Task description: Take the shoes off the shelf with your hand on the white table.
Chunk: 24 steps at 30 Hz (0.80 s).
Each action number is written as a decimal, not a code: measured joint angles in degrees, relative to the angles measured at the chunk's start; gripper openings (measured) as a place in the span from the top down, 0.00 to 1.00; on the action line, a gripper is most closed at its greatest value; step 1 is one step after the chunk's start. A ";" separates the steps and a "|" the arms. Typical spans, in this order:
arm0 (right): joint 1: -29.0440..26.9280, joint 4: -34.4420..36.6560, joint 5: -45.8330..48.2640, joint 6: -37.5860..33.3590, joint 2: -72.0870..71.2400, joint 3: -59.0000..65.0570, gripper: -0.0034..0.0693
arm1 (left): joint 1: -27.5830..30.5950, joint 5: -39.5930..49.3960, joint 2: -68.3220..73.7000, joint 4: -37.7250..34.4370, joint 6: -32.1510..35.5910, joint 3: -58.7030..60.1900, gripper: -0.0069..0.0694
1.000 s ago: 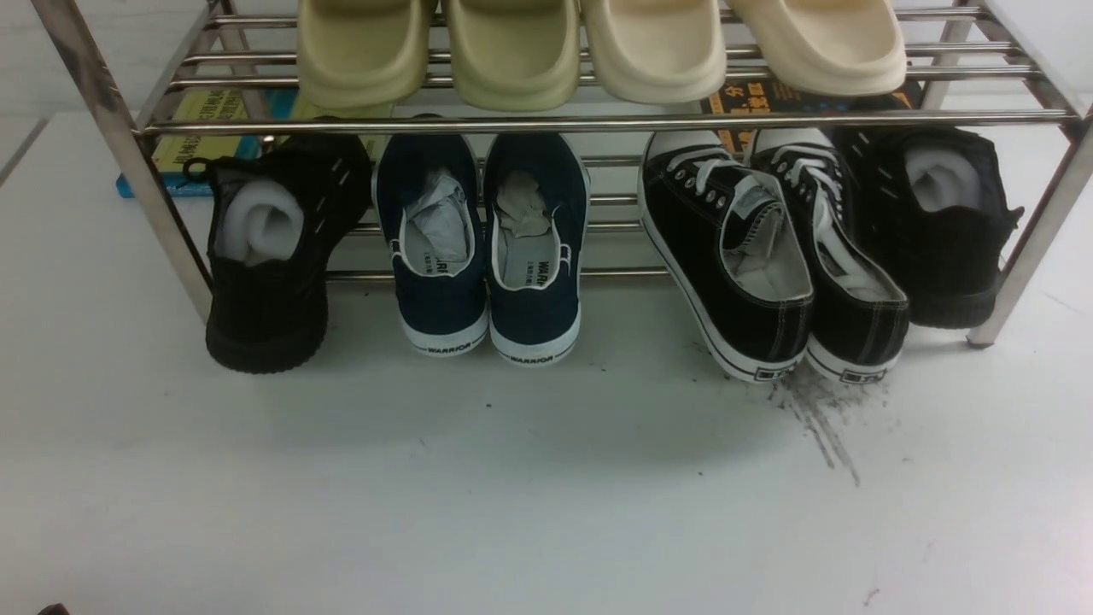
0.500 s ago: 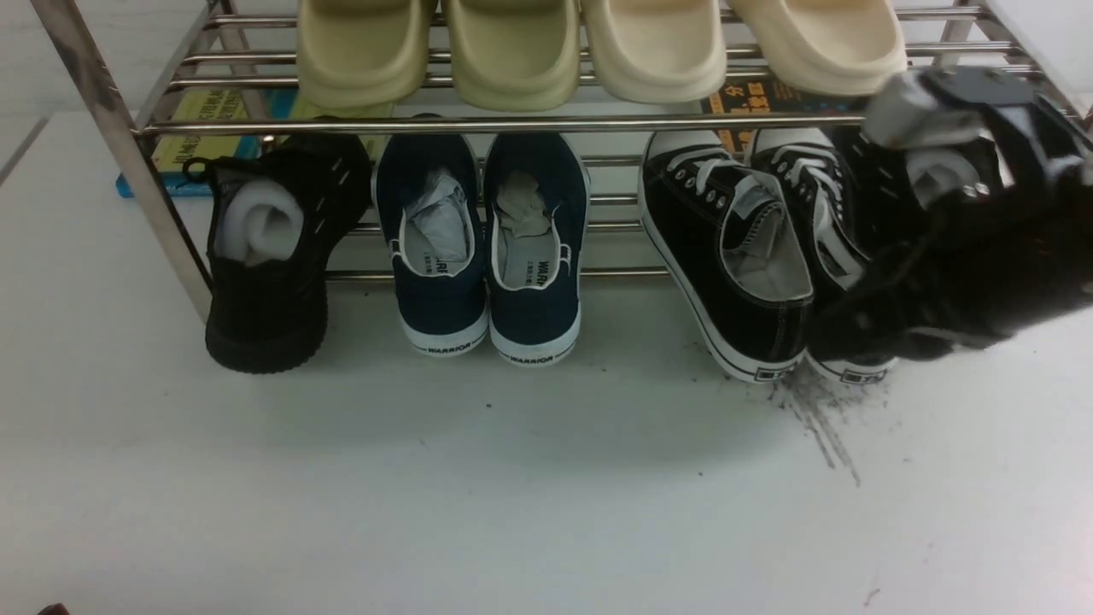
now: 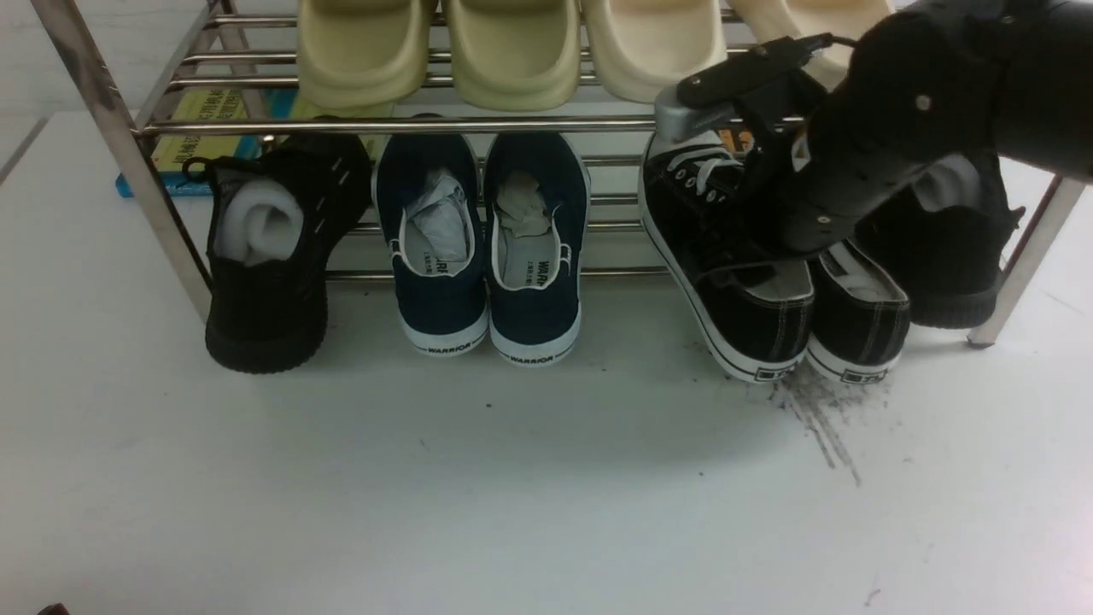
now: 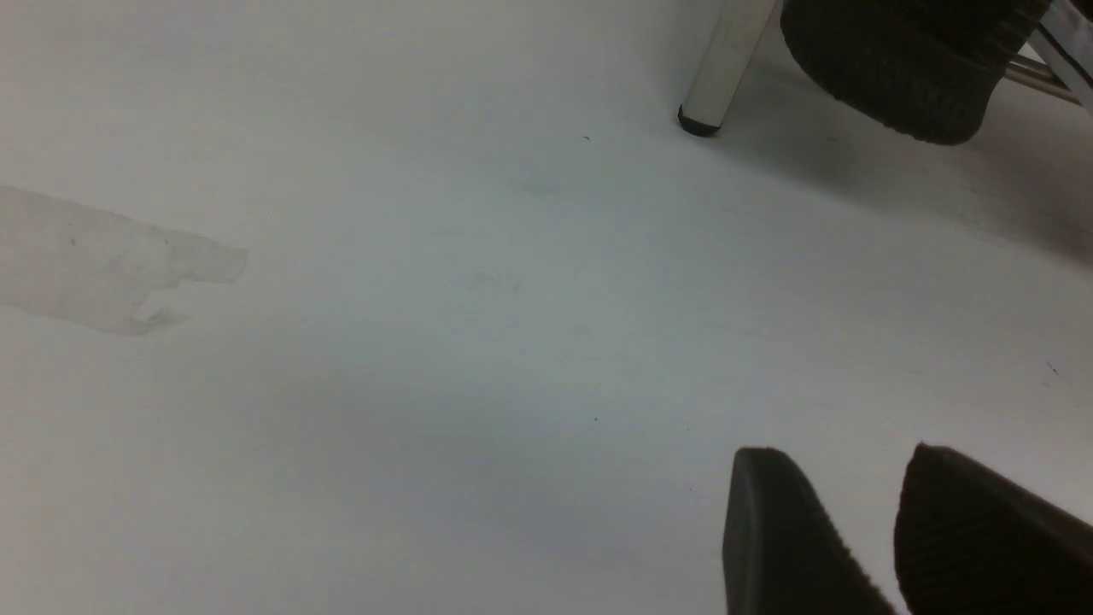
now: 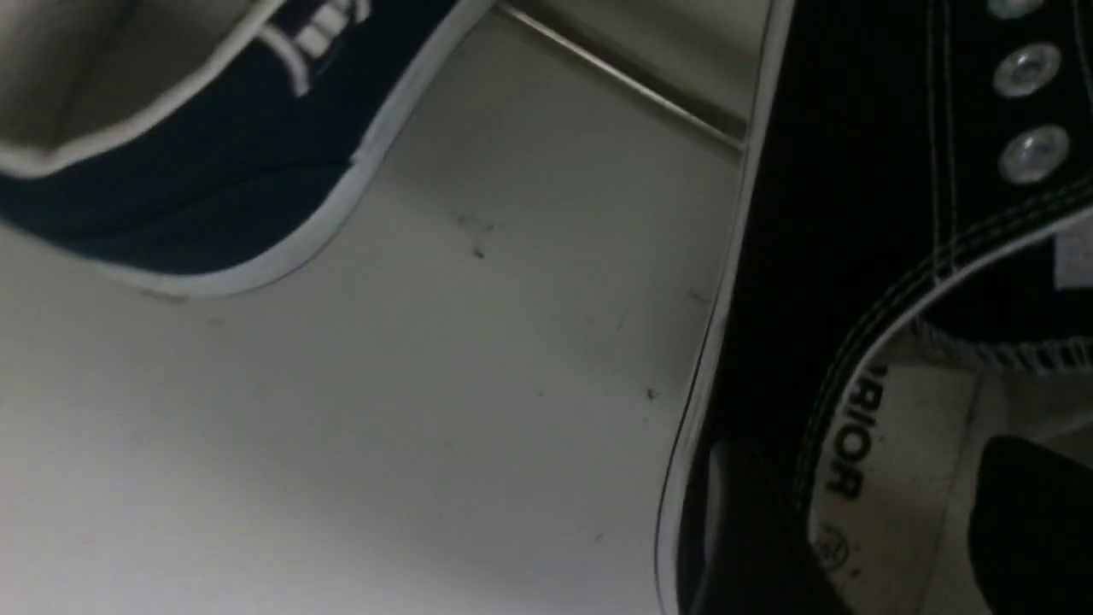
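While my right gripper [image 5: 862,530] hangs over the black canvas sneakers [image 3: 768,325], its fingers stand spread, astride the side wall of one shoe of the pair: one finger [image 5: 1033,521] is inside, over the printed insole, and the other [image 5: 734,530] is outside by the white-striped sole. I cannot tell whether either pad touches the canvas. The pair leans with its toes up on the lower bars of the chrome shelf [image 3: 427,125] and its heels down on the white table [image 3: 512,478], dark scuff marks [image 3: 820,418] just beyond the heels. Past my outer finger, across a strip of bare table, sit the navy WARRIOR slip-ons [image 3: 487,256]. Past my inner finger lies the second sneaker, then an all-black knit sneaker [image 3: 948,265] just beside it. Above my wrist run the shelf's upper bars with cream slides [image 3: 512,51] on them. My left gripper [image 4: 879,530], well apart, hovers over bare table with its fingers slightly parted around nothing, a shelf leg [image 4: 717,68] ahead.
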 joint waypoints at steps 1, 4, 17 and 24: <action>0.00 -0.59 -0.53 0.44 0.76 -0.11 0.45 | 0.00 0.00 0.00 0.00 0.00 0.00 0.59; 0.00 -1.17 -2.08 1.96 3.51 -0.37 0.45 | 0.00 0.00 0.00 0.00 0.00 0.00 0.59; 0.36 -1.35 -3.45 6.17 6.02 -0.95 0.95 | 0.00 0.00 0.00 0.00 0.00 0.00 0.59; 1.20 2.61 6.01 5.92 2.46 -4.84 0.95 | 0.00 -0.05 0.00 0.00 0.00 0.00 0.59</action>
